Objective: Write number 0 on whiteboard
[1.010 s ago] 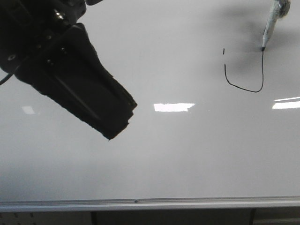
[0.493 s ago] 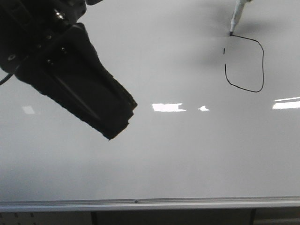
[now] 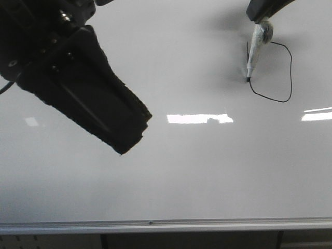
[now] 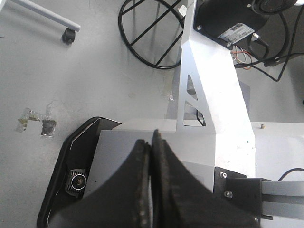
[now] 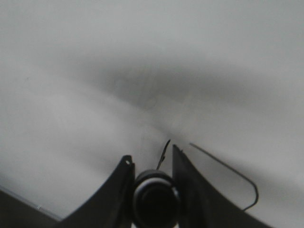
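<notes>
The whiteboard [image 3: 181,171] fills the front view. On its upper right is the number 0 [image 3: 291,72], a thin black boxy loop. At the top right edge my right gripper [image 3: 263,13] is shut on a pale marker [image 3: 257,49], whose tip touches the loop's left side, low down. The right wrist view shows the right gripper [image 5: 151,154] clamped round the marker's round black end [image 5: 156,199], with part of the drawn line [image 5: 228,166] just beyond it on the board [image 5: 95,71]. My left gripper [image 3: 129,140] hangs over the board's left half, shut and empty, its jaws pressed together [image 4: 151,137].
A silver rail [image 3: 155,225] runs along the board's lower edge. Bright light reflections [image 3: 199,119] [image 3: 316,116] lie across the middle of the board. The left wrist view looks down on a grey floor [image 4: 95,71], the robot's white frame [image 4: 213,95] and black cables [image 4: 142,28].
The marker went up the loop's right side, across the top to the left, then down the left side, leaving a black line. The left arm has not moved.
</notes>
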Action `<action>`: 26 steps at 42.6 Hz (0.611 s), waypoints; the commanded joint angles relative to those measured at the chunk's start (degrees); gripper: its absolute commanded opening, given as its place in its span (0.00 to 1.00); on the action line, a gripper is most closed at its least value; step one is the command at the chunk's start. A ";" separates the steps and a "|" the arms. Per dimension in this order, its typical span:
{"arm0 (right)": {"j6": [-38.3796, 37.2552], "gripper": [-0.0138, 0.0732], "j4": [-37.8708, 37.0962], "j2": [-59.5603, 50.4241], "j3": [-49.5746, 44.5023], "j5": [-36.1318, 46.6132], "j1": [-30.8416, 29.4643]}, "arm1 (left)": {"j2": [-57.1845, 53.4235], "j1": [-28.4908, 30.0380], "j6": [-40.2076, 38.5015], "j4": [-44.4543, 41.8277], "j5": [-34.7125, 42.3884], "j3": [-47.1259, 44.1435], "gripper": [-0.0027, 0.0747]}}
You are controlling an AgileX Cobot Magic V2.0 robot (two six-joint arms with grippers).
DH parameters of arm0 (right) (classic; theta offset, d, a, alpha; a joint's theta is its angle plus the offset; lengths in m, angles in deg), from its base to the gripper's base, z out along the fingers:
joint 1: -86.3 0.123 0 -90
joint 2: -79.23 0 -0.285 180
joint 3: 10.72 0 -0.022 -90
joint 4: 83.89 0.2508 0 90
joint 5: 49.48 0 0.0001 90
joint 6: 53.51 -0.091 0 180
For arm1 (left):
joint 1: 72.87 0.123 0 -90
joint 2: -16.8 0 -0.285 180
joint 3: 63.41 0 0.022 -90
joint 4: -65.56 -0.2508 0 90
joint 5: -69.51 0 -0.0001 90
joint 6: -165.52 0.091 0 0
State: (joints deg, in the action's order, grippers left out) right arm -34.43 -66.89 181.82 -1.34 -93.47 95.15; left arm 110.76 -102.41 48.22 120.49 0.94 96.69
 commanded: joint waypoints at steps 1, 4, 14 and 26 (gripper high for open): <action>0.15 0.08 2.47 -3.04 2.85 -4.61 -0.11 | -2.20 -0.39 -0.19 3.71 -1.93 1.61 0.01; 0.89 0.08 3.71 -4.52 4.81 -12.31 -0.11 | -2.20 -0.39 -0.19 3.71 -1.93 1.61 0.01; 1.33 0.08 7.51 -9.34 14.91 -32.64 -0.11 | -2.20 -0.39 -0.19 4.12 -1.88 1.61 0.01; 2.40 0.08 17.59 -15.04 11.39 -32.63 -0.11 | -2.20 -0.39 1.82 9.80 -3.64 1.75 0.12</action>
State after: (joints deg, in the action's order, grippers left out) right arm -33.21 -53.44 170.11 10.84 -121.16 95.15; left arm 110.76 -102.41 49.02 124.74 0.94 96.69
